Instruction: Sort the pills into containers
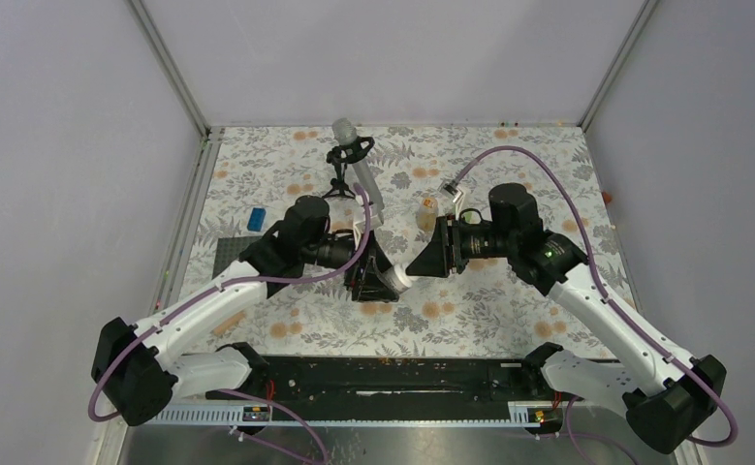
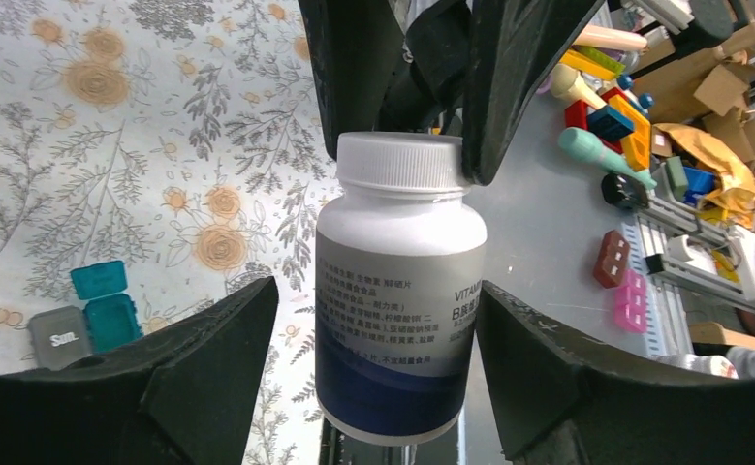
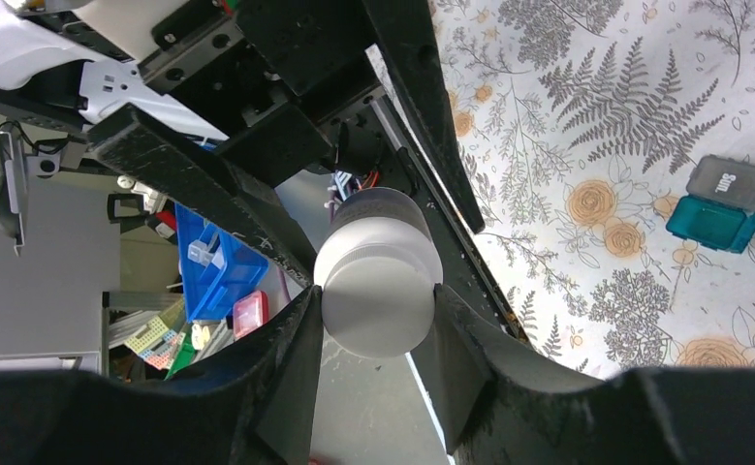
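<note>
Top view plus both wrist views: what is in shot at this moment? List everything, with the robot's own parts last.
bottle: one, white with a grey and blue label, held off the table between the two grippers
pill box: one, teal with a grey lid, on the cloth on the left side
small jar: one, pale orange, on the cloth near the right arm
stand: one, black, holding a grey tube, far middle of the table
cloth: one, white with grey leaves and orange flowers, covering the table
arms: two, white and black with purple cables, near edge
left gripper: black, open around the bottle's body
right gripper: black, shut on the bottle's cap
</note>
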You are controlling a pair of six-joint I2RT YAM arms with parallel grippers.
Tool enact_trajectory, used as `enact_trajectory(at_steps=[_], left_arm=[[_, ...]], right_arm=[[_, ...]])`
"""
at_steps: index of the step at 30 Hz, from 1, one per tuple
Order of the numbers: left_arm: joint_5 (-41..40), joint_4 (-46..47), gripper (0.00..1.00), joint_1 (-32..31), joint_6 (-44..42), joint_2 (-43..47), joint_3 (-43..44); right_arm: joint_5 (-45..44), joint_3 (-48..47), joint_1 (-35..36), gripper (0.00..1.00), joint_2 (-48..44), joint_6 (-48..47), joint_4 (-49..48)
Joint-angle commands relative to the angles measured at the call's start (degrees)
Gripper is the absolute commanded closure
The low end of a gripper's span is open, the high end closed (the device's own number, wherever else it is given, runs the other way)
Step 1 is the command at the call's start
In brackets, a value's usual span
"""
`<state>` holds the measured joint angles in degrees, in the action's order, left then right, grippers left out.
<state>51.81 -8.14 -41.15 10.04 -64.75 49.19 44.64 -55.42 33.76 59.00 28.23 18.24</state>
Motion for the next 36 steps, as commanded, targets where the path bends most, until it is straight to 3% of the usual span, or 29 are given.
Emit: enact_trajectory(at_steps=[1, 5, 7, 9, 11, 13, 17, 21, 24, 28, 30, 33, 36], left_arm=[[4.8, 2.5, 0.31, -0.1, 1.4, -0.6, 2.4], [6.1, 3.7, 0.47, -0.1, 2.9, -1.1, 2.4], [6.4, 4.9, 0.6, -0.2, 3.6, -1.1, 2.3], [5.8, 6.8, 0.9, -0.2, 4.8, -0.9, 2.1], [2.7, 7.8, 1.0, -0.2, 6.3, -0.3, 1.7], [-2.1, 9.6, 1.0, -0.2, 7.6, 0.5, 0.9], [-11.5, 12.3, 1.0, -0.2, 10.9, 2.0, -1.1], [-18.3, 14.9, 1.0, -0.2, 13.8, 3.0, -3.1], [-18.9, 16.1, 1.0, -0.2, 14.8, 3.4, -3.8], [-18.3, 17.2, 1.0, -0.2, 15.6, 3.9, -4.1], [-18.2, 17.6, 1.0, -0.2, 15.9, 4.0, -4.1], [-18.3, 18.1, 1.0, -0.2, 16.4, 4.3, -4.1], [-18.1, 18.7, 1.0, -0.2, 16.6, 4.6, -4.3]], right_arm=[[3.7, -2.5, 0.5, 0.81, -1.5, -1.2, -4.3], [4.0, -1.2, 0.5, 0.8, -2.2, 0.5, -7.2], [3.6, -0.7, 0.5, 0.78, -2.1, 1.7, -8.8], [1.2, -0.2, 0.6, 0.63, -2.2, 2.7, -9.5], [-5.0, 0.4, 0.6, 0.4, -2.2, 3.7, -9.6], [-12.8, 0.8, 0.7, 0.25, -1.8, 6.3, -8.5], [-24.4, 2.7, 3.3, 0.16, -2.6, 13.0, -11.1], [-33.6, 2.6, 7.6, 0.17, -2.5, 18.9, -11.7], [-37.1, 2.2, 9.1, 0.3, -1.9, 21.6, -12.8], [-38.6, 1.6, 9.2, 0.37, -2.0, 22.7, -14.2], [-38.2, 0.6, 9.2, 0.36, -1.6, 22.6, -13.8], [-37.6, 0.4, 9.2, 0.26, -1.2, 22.5, -13.9], [-37.5, 0.3, 9.2, 0.27, -1.0, 22.6, -13.8]])
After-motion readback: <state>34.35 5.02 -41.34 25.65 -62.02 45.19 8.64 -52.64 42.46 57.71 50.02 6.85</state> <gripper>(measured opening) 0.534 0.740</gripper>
